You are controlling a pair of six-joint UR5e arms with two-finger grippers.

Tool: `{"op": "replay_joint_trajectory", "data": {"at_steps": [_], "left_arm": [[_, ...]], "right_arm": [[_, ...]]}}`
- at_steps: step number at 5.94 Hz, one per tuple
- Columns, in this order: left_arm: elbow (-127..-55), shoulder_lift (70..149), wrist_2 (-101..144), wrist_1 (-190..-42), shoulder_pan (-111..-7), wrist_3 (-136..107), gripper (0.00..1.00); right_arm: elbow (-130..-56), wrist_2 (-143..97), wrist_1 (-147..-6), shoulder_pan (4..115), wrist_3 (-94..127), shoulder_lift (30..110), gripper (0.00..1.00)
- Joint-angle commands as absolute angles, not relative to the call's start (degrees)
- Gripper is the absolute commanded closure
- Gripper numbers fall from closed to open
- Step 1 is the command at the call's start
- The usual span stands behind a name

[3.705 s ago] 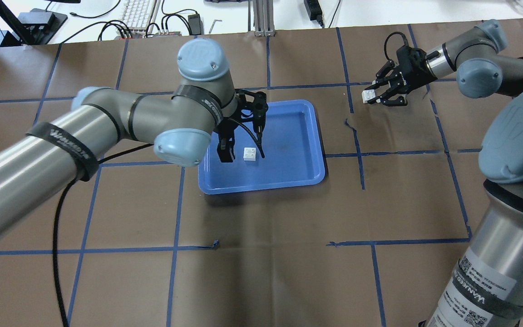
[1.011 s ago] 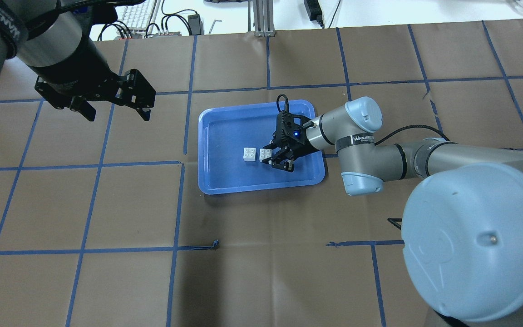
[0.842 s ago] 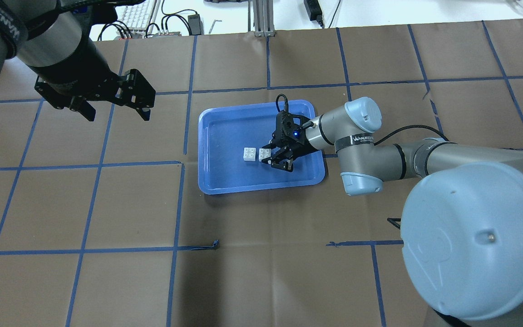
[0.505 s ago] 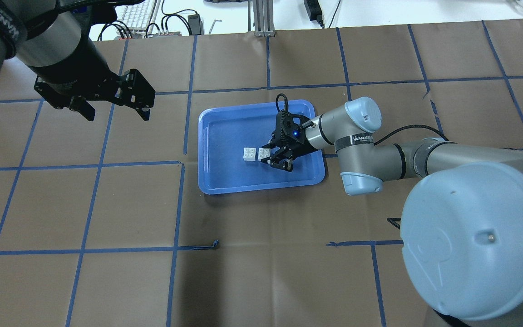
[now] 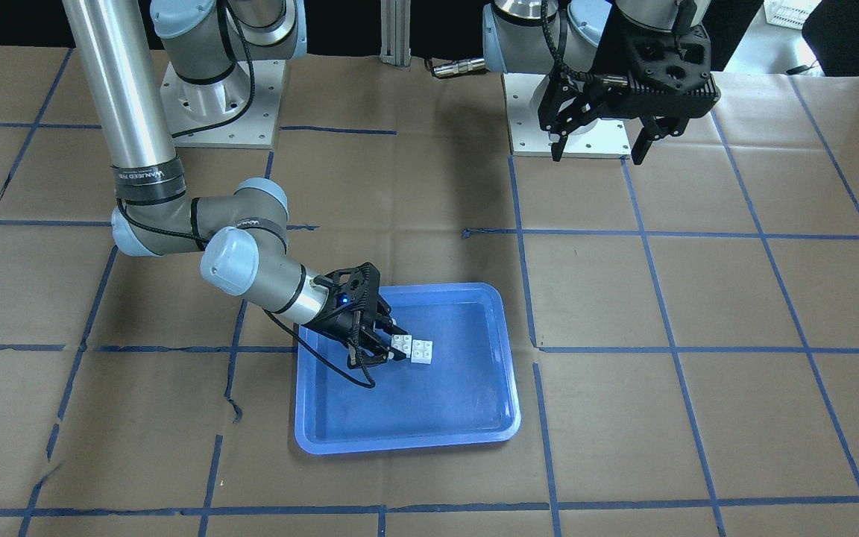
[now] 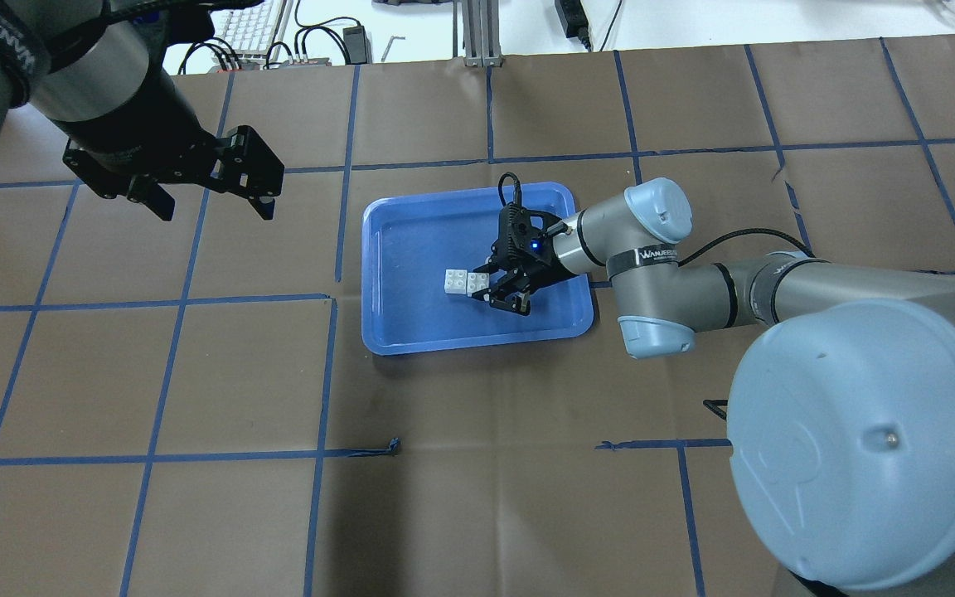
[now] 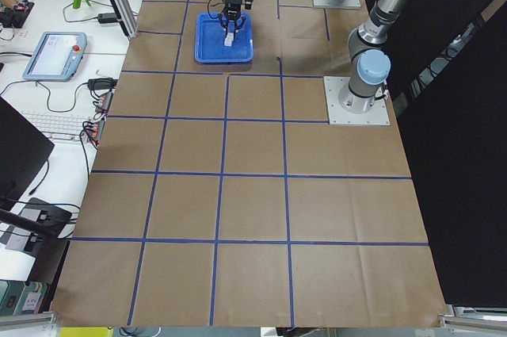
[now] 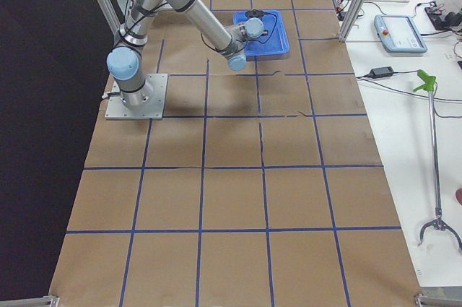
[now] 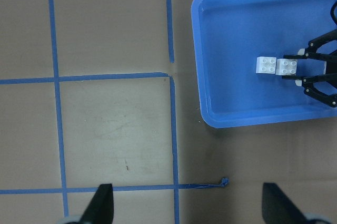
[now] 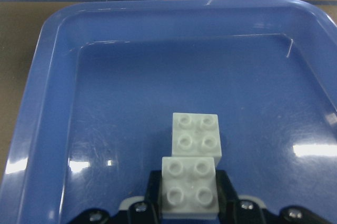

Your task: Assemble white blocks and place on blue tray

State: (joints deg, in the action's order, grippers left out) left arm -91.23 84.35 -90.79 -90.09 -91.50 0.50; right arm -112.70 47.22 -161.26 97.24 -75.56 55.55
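Since half a second ago the right fingers (image 6: 502, 300) have edged left, pinching the right white block (image 10: 189, 195) so that it sits right up against the left white block (image 10: 196, 134), which lies near the middle of the blue tray (image 6: 395, 332) on the desk (image 6: 486, 497). Far left, the left fingers (image 6: 265, 205) hang spread and empty.

"WANJEED" on right arm band (image 6: 650, 252)

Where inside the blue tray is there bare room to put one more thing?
Seen from overhead, the blue tray is bare along its left, far and near walls. The middle right is crowded: the right gripper holds one white block beside the other white block.
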Motion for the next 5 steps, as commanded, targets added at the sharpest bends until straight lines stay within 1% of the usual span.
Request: {"op": "replay_joint_trajectory", "data": {"at_steps": [1, 5], "left_arm": [[-91.14, 84.37, -90.79, -90.09, -91.49, 0.44, 0.0], [-91.14, 84.29, -90.88, -90.09, -91.41, 0.53, 0.0]], "right_arm": [[-112.5, 47.29, -161.28, 97.38, -75.5, 55.29, 0.71], [-111.88, 47.46, -161.28, 97.38, -75.41, 55.11, 0.71]]}}
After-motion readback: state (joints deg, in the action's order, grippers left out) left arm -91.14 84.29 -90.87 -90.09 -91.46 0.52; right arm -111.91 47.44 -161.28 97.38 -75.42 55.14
